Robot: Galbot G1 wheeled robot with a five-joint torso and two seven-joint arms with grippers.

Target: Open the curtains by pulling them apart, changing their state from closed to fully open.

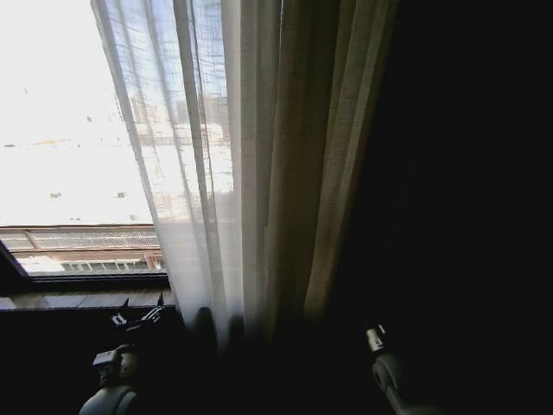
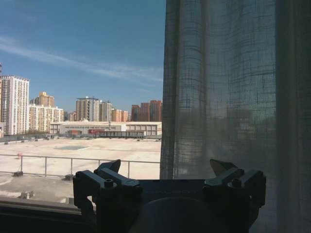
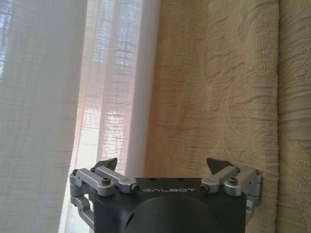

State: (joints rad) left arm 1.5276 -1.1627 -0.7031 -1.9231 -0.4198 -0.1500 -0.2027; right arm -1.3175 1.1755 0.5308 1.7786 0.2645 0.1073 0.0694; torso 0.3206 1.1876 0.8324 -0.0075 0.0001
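1. Tall sheer white pleated curtains [image 1: 186,173], gathered toward the middle of the head view, hanging from the top edge down to the dark floor line.
2. Thicker cream-beige textured drape [image 1: 324,164] hanging just beside the sheer fabric on its right, touching it along its length.
3. Bright bare window glass [image 1: 60,112] uncovered to the left of the sheer panel, with a dark window sill [image 1: 82,290] below it.
4. Left gripper [image 1: 138,318] low in the head view, just left of the sheer curtain's lower edge, near the sill.
5. Same left gripper [image 2: 167,167] seen from the left wrist camera: fingers spread wide, gripping nothing, one fingertip in front of open glass, the other in front of the sheer weave [image 2: 218,87].
6. City skyline [image 2: 87,114] of pale high-rise blocks under blue sky beyond the glass, with a flat rooftop and metal railing [image 2: 58,160] closer in.
7. Right gripper [image 1: 374,337] low on the right of the head view, in deep shadow below the beige drape.
8. Same right gripper [image 3: 163,165] from the right wrist camera: fingers spread wide, empty, facing the seam where the sheer panel [image 3: 58,107] meets the beige drape [image 3: 218,97].
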